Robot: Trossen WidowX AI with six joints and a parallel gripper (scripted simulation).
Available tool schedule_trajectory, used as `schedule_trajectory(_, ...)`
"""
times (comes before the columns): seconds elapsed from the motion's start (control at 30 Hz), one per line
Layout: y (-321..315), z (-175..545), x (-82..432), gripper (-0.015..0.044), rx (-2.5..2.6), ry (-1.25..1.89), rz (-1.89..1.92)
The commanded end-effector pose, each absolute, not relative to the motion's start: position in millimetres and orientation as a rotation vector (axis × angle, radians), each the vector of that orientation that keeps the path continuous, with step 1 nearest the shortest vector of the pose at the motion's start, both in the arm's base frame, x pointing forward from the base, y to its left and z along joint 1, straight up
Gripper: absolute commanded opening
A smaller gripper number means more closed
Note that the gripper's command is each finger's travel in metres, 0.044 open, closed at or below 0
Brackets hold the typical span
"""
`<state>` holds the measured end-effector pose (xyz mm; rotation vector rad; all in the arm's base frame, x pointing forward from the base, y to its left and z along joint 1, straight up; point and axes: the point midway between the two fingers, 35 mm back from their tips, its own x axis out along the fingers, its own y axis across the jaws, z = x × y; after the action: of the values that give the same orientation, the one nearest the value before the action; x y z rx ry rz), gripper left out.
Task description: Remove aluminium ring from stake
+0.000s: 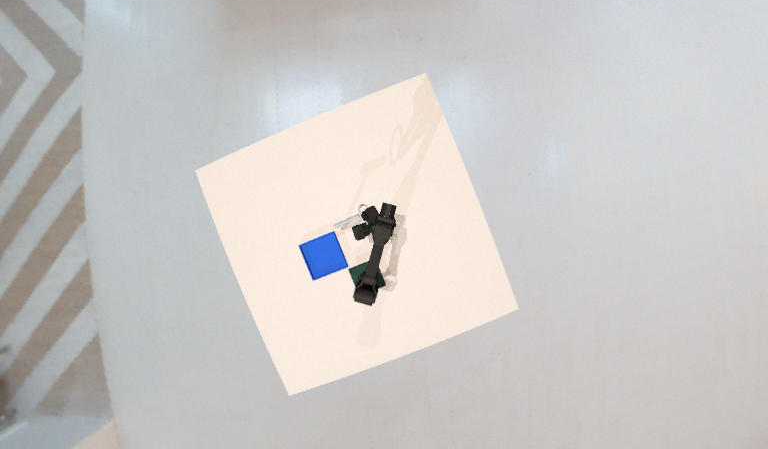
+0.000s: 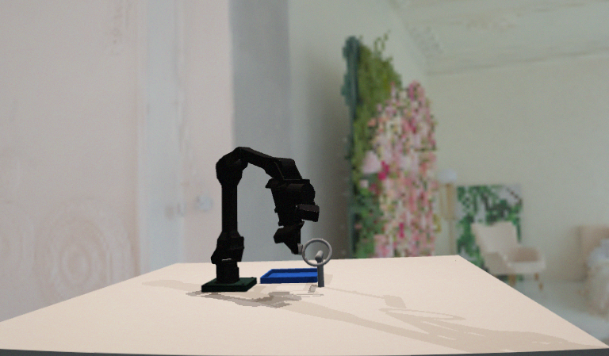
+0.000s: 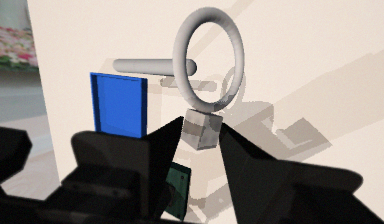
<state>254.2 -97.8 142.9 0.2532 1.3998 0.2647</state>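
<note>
My gripper is shut on the small grey tab of the ring. The ring stands upright, above the table, at the height of the cross-bar. The steel stake stands beside the tray with its cross-bar on top. The bar's rounded end shows inside the ring's opening in the wrist view; whether it pokes through or ends just short of the ring I cannot tell. The blue tray holds nothing. The post is hidden in the wrist view.
The arm's dark green base plate sits close to the tray's corner. The cross-bar lies just past the tray's far side, its ring end pointing away from the tray. The arm and ring cast shadows on the pale table.
</note>
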Motion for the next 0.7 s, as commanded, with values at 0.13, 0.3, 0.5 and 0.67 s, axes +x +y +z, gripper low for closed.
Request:
schedule_trajectory(0.13, -99, 158, 255, 0.0000, 0.242, 1.390, 0.266)
schedule_trajectory(0.3, -99, 166, 255, 0.0000, 0.242, 1.390, 0.266)
schedule_trajectory(0.5, -98, 176, 254, 0.0000, 0.242, 1.390, 0.266)
schedule_trajectory(0.67, -98, 184, 253, 0.0000, 0.242, 1.390, 0.266)
